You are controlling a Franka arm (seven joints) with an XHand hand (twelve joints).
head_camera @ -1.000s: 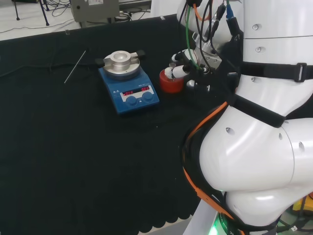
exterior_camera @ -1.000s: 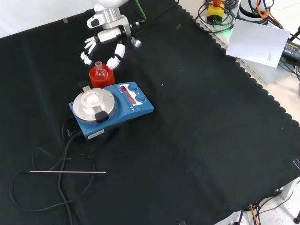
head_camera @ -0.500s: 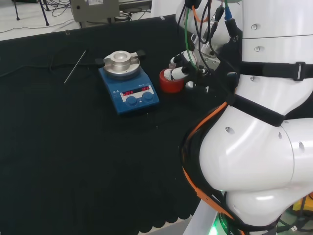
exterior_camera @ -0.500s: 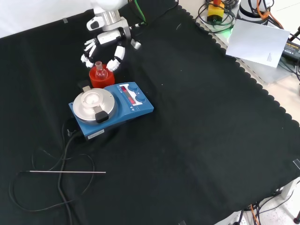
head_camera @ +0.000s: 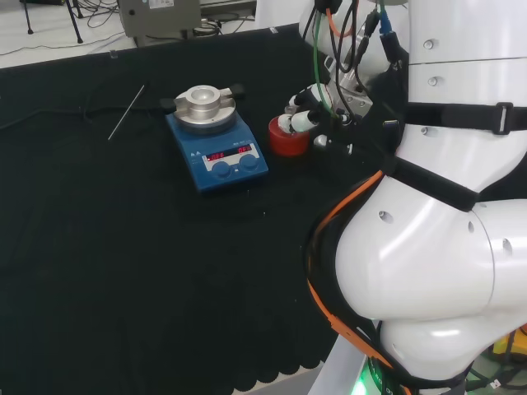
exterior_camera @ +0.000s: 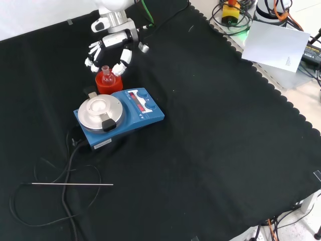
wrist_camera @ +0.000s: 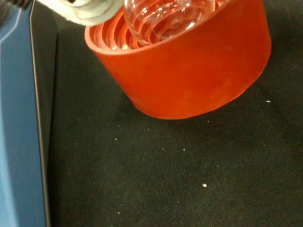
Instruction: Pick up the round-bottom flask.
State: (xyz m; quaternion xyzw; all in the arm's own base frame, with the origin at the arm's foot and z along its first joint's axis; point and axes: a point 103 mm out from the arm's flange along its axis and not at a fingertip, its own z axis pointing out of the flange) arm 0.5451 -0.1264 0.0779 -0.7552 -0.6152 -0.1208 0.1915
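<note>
Just behind the blue hotplate [exterior_camera: 120, 116], in the front view, the flask [exterior_camera: 106, 77] sits upright in its red stand [exterior_camera: 109, 84]. Above it the hand [exterior_camera: 111, 47] hangs with fingers spread to either side of the neck, not closed on it. Nearer the camera, a thin rod [exterior_camera: 70, 185] and a black cable [exterior_camera: 65, 201] lie on the cloth [exterior_camera: 210, 150], the rod across the cable.

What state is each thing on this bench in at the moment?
Round-bottom flask: upright, seated in its stand, not lifted.
Red ribbed stand: on the cloth, beside the stirrer plate.
Hand: open, fingers spread on either side of the flask's neck, not closed on it.
Blue stirrer plate: switched on, red display lit, a silver metal block on its top plate.
Thin rod: lying flat on the cloth.
</note>
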